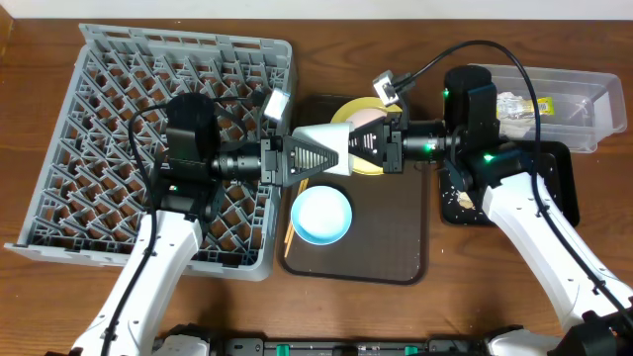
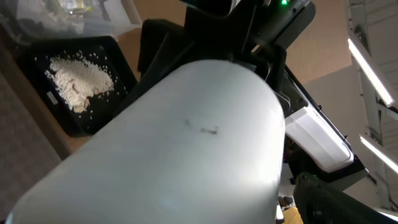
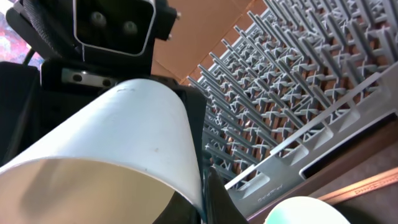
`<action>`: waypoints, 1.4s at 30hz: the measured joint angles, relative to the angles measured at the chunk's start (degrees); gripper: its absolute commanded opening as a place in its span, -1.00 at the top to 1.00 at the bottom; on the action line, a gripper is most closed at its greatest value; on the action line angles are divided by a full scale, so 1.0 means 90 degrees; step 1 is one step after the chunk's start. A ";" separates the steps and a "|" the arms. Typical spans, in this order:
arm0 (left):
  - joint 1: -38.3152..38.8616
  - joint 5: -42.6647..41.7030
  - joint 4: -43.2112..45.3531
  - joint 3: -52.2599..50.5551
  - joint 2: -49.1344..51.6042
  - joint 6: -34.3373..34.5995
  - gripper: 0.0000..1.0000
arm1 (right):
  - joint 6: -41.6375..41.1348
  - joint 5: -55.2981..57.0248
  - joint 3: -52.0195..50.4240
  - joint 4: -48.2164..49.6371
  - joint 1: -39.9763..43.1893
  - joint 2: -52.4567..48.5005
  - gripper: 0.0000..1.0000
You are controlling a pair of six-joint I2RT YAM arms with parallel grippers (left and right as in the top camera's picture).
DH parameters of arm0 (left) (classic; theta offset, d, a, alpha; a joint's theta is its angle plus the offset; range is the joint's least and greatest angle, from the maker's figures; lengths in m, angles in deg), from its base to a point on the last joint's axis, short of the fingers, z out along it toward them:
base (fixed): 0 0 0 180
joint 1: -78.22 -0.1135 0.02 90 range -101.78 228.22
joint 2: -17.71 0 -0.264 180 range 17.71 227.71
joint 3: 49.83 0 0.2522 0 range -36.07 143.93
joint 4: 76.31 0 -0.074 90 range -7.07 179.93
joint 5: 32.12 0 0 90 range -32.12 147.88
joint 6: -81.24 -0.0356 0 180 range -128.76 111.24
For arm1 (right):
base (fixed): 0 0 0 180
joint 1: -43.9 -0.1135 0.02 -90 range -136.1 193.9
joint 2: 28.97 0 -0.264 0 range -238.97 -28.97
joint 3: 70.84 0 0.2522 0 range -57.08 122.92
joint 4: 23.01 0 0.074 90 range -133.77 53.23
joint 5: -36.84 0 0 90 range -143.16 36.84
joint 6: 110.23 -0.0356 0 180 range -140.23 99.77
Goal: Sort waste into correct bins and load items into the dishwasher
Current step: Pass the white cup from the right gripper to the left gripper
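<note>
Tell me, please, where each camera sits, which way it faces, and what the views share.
Overhead: above the table, looking straight down; left arm and right arm both show, meeting at the bowl.
Left wrist: on the left arm, facing the right arm across the bowl, black tray beyond; own fingers unclear.
Right wrist: on the right arm, facing the left arm across the bowl, rack beyond; own fingers unclear.
Shared: all three show the bowl.

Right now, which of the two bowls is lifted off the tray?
The cream-white bowl, raised on its side between the left gripper and right gripper; the light blue bowl sits on the brown tray.
</note>
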 measured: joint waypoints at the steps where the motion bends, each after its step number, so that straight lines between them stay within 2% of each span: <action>1: 0.0000 0.0000 0.0046 0.0000 0.0002 0.0002 -0.89 | -0.0010 -0.0027 0.0000 -0.0032 0.0000 0.0000 0.98; 18: 0.0010 0.0250 0.0102 0.0000 0.0005 0.0000 -0.89 | -0.0012 -0.0046 0.0000 -0.0321 -0.0010 0.0000 0.98; 23: 0.0010 0.0316 0.0104 0.0000 0.0005 -0.0015 -0.48 | -0.0012 -0.0087 0.0000 -0.0330 -0.0010 0.0000 0.98; 29: 0.0010 0.0274 0.0104 0.0000 0.0005 -0.0029 -0.19 | -0.0036 -0.0194 0.0000 -0.0321 -0.0007 0.0000 0.96; 36: 0.0012 0.0491 0.0100 0.0000 0.0005 -0.0631 -0.04 | -0.0034 -0.0034 0.0000 -0.0372 -0.0007 0.0000 0.69; 38: 0.0012 0.0743 0.0097 0.0000 0.0005 -0.0899 0.04 | -0.0036 0.0063 0.0000 -0.0425 -0.0007 0.0000 0.43; 39: 0.0017 0.0823 0.0078 0.0000 0.0005 -0.0981 0.10 | -0.0039 0.0097 0.0000 -0.0444 -0.0005 0.0000 0.23; 42: 0.0041 0.1433 -0.0362 0.0010 -0.0002 -0.1460 0.17 | -0.0007 0.0260 -0.0002 -0.0471 0.0010 -0.0002 -0.11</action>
